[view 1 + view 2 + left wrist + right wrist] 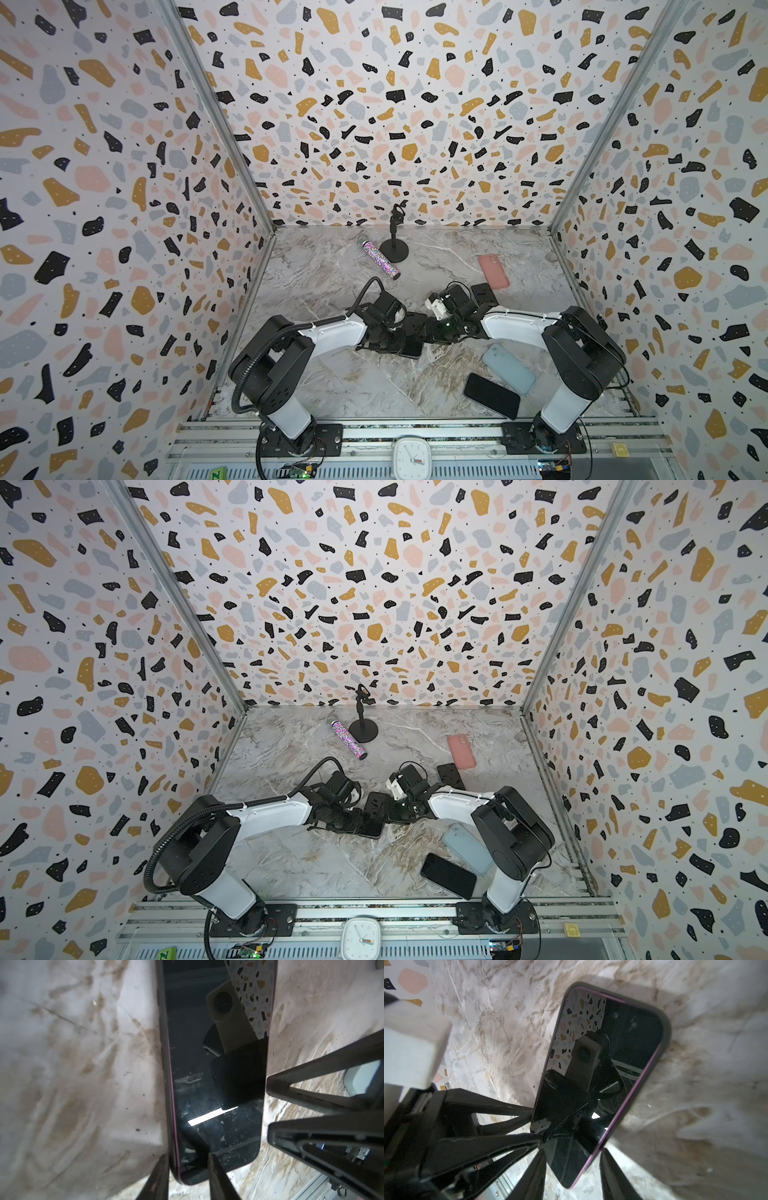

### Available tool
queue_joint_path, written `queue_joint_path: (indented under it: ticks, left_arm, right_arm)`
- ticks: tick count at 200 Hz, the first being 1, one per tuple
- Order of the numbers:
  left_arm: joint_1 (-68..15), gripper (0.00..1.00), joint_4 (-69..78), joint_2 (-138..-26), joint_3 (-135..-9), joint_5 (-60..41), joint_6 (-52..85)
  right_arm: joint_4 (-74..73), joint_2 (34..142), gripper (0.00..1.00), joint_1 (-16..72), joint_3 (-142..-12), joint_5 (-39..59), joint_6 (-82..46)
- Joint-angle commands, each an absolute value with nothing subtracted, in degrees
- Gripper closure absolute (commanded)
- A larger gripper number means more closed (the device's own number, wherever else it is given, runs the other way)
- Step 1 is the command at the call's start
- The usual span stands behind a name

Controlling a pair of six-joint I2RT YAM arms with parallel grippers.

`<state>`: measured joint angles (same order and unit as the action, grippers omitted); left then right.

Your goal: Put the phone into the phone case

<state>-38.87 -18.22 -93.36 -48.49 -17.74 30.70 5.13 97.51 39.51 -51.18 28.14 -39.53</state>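
At the centre of the table the left gripper is set at the phone's 9 o'clock edge and the right gripper at its 3 o'clock edge. Each is seen with jaws apart and nothing clamped between them. The phone case appears to be filled by the phone; a purple line is shown inside the dark rim. Final seating is best done by even downward pressure along both long edges, with no corner levered. What is held by the blue case at 5 o'clock and the pink case at 1 o'clock cannot be told.
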Motion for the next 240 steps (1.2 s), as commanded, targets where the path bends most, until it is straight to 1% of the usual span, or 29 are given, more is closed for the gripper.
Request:
queue_joint_path:
  ticks: [1,24,90,147,185,195,211,225,240]
  left_arm:
    - [-38.5,0.74,-18.3,-94.1,-48.2,-18.4,30.1]
    - [-38.5,0.77,-16.9,-93.9,-47.2,-19.6,31.1]
    - [-38.6,0.81,-12.6,-93.0,-44.2,-21.7,34.1]
    - [-39.2,0.82,-9.8,-91.8,-43.7,-22.9,36.8]
    - [-39.3,0.79,-9.1,-90.2,-43.3,-22.2,37.5]
    - [-39.1,0.77,-9.9,-89.0,-43.2,-21.2,37.5]
    - [-38.2,0.71,-10.9,-87.1,-42.9,-20.4,37.4]
    - [-37.8,0.66,-10.9,-86.1,-42.4,-20.4,37.7]
    - [-37.8,0.63,-9.7,-86.0,-41.4,-21.4,38.8]
  right_arm:
    - [7.6,94.7,0.56,39.5,-52.3,27.0,-38.4]
    - [7.3,95.2,0.56,39.5,-51.7,27.0,-38.6]
    - [6.3,98.9,0.58,40.3,-53.5,27.7,-38.4]
    - [6.7,101.6,0.62,40.9,-56.5,27.5,-38.0]
    - [8.3,103.9,0.63,41.0,-59.5,27.4,-36.1]
    - [9.8,103.6,0.63,40.6,-59.6,27.5,-34.8]
    - [11.7,100.6,0.62,39.5,-57.9,26.8,-34.6]
    - [12.5,96.7,0.62,39.5,-56.4,24.1,-34.9]
    - [13.9,94.1,0.62,39.7,-55.1,22.5,-35.5]
